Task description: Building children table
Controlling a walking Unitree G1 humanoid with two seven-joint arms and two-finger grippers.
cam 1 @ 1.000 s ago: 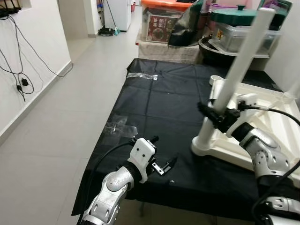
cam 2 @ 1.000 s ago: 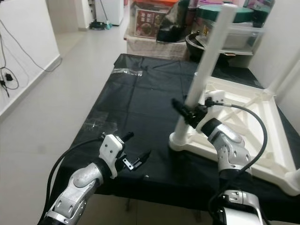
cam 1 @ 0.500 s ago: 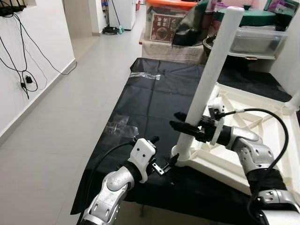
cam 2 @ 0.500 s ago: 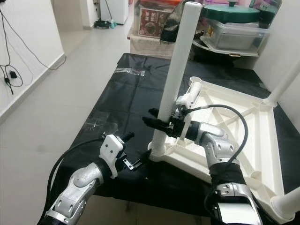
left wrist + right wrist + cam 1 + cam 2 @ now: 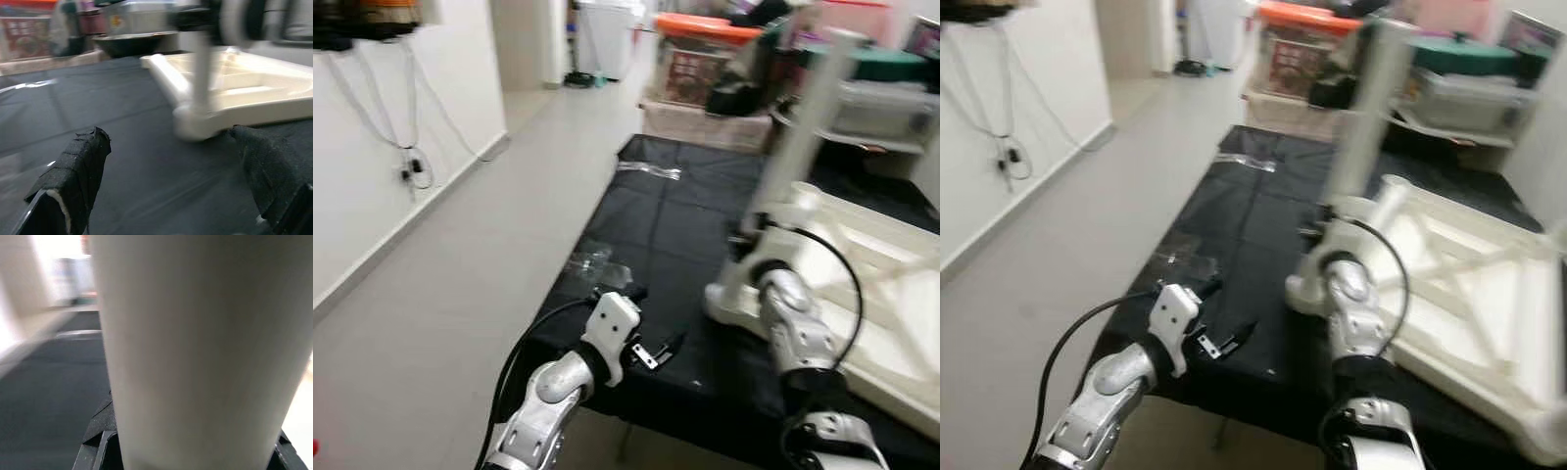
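One white table leg (image 5: 808,127) stands nearly upright, clasped by the right gripper (image 5: 749,245); left gripper (image 5: 171,196) spread.

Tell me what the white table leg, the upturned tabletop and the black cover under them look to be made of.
Table leg: likely plastic, a smooth, matte, off-white tube, uniform with no grain.
Tabletop: probably moulded plastic, the same off-white, with ribs across its underside and a rounded corner socket.
Black cover: seemingly thin plastic sheet, faintly glossy with creases, though the frames are blurred.

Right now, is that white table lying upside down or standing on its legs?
Upside down. The white table lies with its ribbed underside up on the black cloth, and one leg points upward from its corner, where the right tool reaches.
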